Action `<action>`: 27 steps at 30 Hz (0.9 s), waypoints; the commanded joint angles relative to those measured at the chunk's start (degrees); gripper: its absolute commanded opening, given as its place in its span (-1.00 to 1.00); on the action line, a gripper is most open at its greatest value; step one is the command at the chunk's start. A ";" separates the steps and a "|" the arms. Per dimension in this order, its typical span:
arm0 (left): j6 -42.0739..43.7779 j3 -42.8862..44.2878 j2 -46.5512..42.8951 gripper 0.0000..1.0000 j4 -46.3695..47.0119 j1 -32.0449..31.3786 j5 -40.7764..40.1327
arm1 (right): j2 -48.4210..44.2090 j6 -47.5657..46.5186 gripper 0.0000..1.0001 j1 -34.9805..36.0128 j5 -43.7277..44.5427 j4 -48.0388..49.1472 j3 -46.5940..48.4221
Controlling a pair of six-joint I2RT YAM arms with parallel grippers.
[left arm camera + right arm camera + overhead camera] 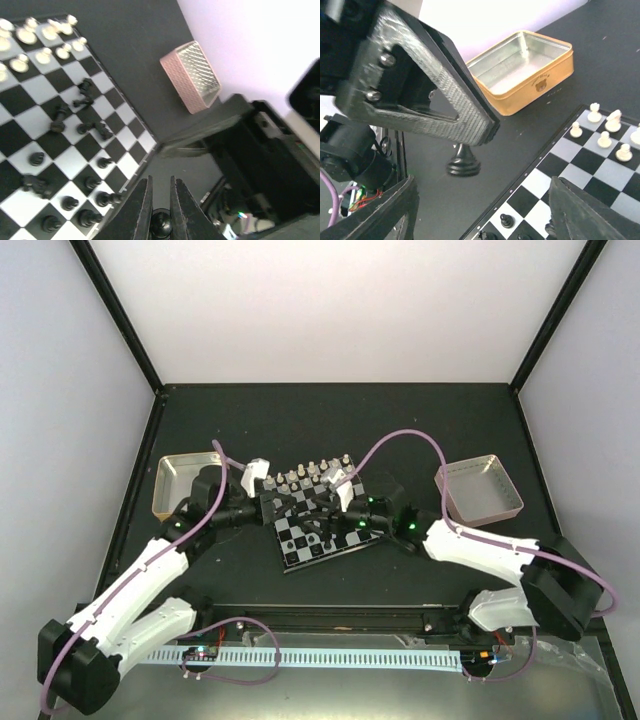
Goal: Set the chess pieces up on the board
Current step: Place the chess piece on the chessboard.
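The board [330, 540] lies at the table's middle, turned a little. White chess pieces [315, 475] stand along its far edge and show in the left wrist view [45, 47] and the right wrist view [605, 137]. Black chess pieces [75, 145] are spread over the near half, some standing, some lying down. My left gripper [160, 182] is shut on a black piece [161, 225], just off the board's left edge [268, 505]. The right wrist view shows that piece [463, 162] with its base well above the table. My right gripper [485, 220] is wide open over the board [335, 515].
A gold metal tray [185, 485] stands left of the board and shows in the right wrist view [522, 70]. A pink tray [480, 490] stands right of the board and shows in the left wrist view [192, 77]. Both arms meet over the board.
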 commanded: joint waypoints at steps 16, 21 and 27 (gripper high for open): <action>13.35 8.65 7.68 -0.97 -3.79 -19.61 -33.53 | -15.22 32.22 0.45 -7.23 43.51 -22.41 -5.43; 15.85 11.28 15.15 -0.97 -1.53 -27.55 -36.95 | -15.66 38.02 0.45 -11.96 41.52 -24.91 -8.91; 19.60 15.02 25.64 -0.97 -0.01 -33.55 -38.90 | -16.33 38.86 0.45 -14.52 39.38 -24.61 -11.30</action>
